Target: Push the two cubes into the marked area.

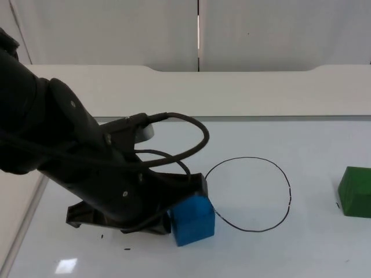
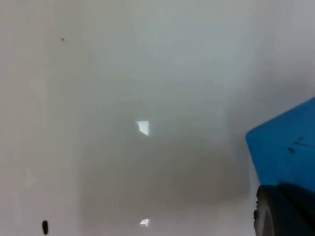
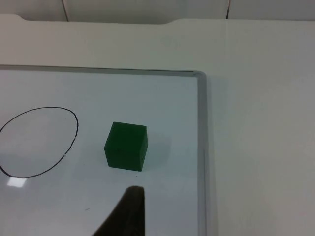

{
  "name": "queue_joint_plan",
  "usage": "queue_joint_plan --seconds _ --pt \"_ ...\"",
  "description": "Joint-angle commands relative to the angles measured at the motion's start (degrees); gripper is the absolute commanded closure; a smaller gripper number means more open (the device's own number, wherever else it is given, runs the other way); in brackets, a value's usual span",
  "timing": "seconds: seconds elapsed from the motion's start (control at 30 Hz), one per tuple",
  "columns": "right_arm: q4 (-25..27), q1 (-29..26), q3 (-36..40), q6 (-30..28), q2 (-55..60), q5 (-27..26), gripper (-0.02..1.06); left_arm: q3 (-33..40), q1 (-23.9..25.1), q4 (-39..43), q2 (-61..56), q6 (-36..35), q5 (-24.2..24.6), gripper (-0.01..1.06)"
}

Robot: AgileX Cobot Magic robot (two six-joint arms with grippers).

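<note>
Where the left gripper [image 1: 165,223] sits low on the whiteboard [image 1: 301,139] at lower centre-left of the top view, the blue cube [image 1: 193,220] lies touching its right side; whether its fingers are spread or closed cannot be told. Turned slightly askew to the board's edges, the blue cube shows no long axis and rests just outside the drawn circle [image 1: 248,194], at its lower-left rim. Well apart at the right edge sits the green cube [image 1: 355,191]; the right gripper hovers high above the table, grip unclear.
</note>
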Motion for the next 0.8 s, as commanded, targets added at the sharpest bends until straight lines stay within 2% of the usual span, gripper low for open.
queue_joint_plan --seconds 0.0,0.77 --pt "0.35 -0.33 0.43 -0.47 -0.22 -0.17 -0.01 -0.12 -0.28 -1.17 -0.07 0.14 0.69 1.05" --pt "0.35 -0.33 0.43 -0.47 -0.22 -0.17 -0.01 -1.47 -0.28 -6.18 0.02 1.56 5.73 1.05"
